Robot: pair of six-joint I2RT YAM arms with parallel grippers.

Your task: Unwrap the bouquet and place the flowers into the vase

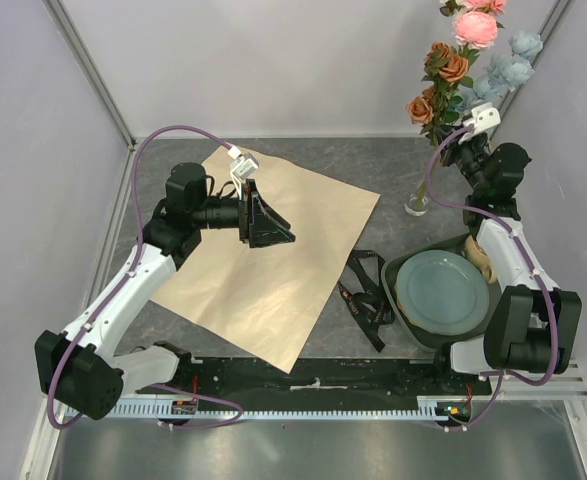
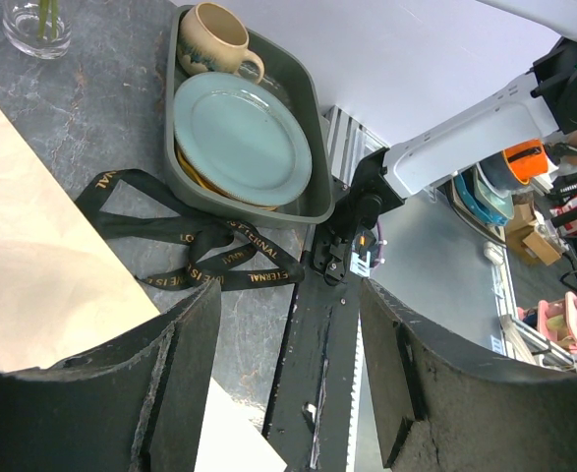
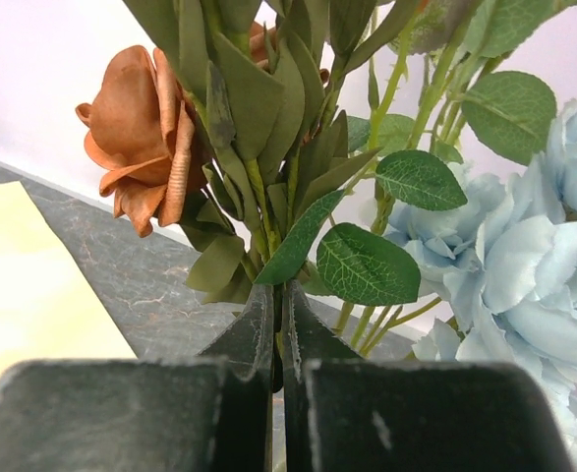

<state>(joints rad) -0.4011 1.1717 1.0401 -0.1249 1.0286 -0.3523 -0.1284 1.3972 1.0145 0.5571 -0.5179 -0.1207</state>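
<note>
R gripper (image 3: 278, 307) is pinched tight on the stems of the flowers (image 1: 461, 62), standing tall w/ ends down in the vase (image 1: 418, 204) under it, while L gripper (image 1: 269, 226) hangs open, far off over the paper (image 1: 273, 295).

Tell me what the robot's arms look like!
The left arm and right arm both have white shells between chunky black joints. A purple cable loops along each. Each ends in black wedge-shaped fingers, with a small white camera box at the wrist.
</note>
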